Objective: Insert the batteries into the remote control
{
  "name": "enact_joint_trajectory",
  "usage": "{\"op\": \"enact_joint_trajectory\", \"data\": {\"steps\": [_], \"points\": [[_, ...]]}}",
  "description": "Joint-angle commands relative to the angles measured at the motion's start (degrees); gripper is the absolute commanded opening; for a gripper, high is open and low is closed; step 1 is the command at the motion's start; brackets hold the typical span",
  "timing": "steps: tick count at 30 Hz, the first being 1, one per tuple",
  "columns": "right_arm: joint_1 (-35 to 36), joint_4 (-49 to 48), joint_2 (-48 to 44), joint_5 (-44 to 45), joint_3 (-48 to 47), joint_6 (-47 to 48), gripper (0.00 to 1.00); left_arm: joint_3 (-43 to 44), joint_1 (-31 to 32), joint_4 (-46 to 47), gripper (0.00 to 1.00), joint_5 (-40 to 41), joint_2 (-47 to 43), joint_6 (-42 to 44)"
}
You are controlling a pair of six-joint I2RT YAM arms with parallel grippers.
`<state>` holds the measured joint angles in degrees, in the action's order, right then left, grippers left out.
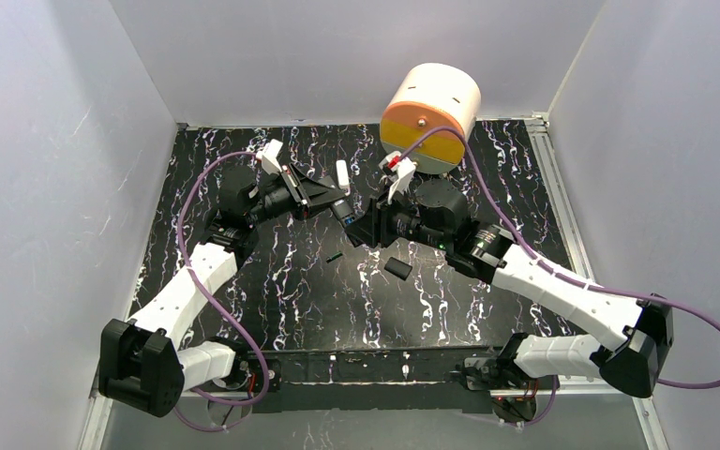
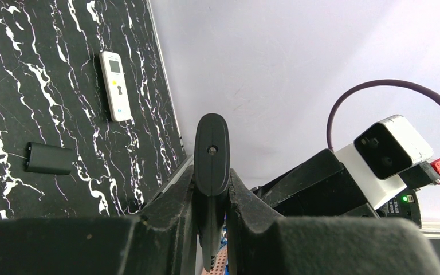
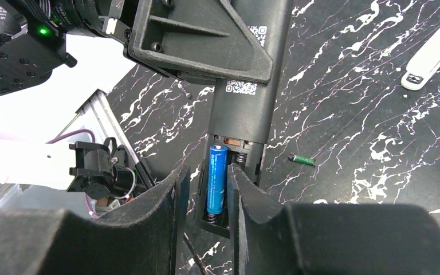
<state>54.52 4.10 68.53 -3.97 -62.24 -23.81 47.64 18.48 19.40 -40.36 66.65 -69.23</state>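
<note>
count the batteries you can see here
2. A blue battery sits in the open compartment of the black remote; a small green battery lies loose on the table beside it. Others may be hidden.

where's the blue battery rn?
Right wrist view, centre: the shiny blue cylindrical battery lies in the open compartment of the slim black remote, between the fingers of the right tool.

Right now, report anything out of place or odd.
The slim black plastic remote has one bay bare beside the shiny blue cylindrical battery; the small greenish battery lies loose on the black marbled table.
</note>
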Motion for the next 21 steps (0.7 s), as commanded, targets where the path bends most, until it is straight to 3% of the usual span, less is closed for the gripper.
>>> {"op": "enact_joint_trajectory", "data": {"steps": [1,14,17,21], "points": [[0.02,-0.16,-1.64,2.92,-2.33,0.35,0.4,2.02,-0.29,1.96,0.0,-1.84,-2.75,0.02],[-0.02,-0.1,-2.55,3.73,-4.46,-0.06,0.5,2.46,-0.46,1.96,0.0,-1.75,-3.54,1.61],[0.03,-0.86,-3.83,4.52,-5.7,-2.49,0.62,2.63,-0.55,1.96,0.0,-1.44,-3.8,2.37],[0.05,-3.56,-5.98,6.8,-5.7,-5.87,0.93,3.04,-0.55,1.96,0.0,-0.89,-3.9,3.01]]}}
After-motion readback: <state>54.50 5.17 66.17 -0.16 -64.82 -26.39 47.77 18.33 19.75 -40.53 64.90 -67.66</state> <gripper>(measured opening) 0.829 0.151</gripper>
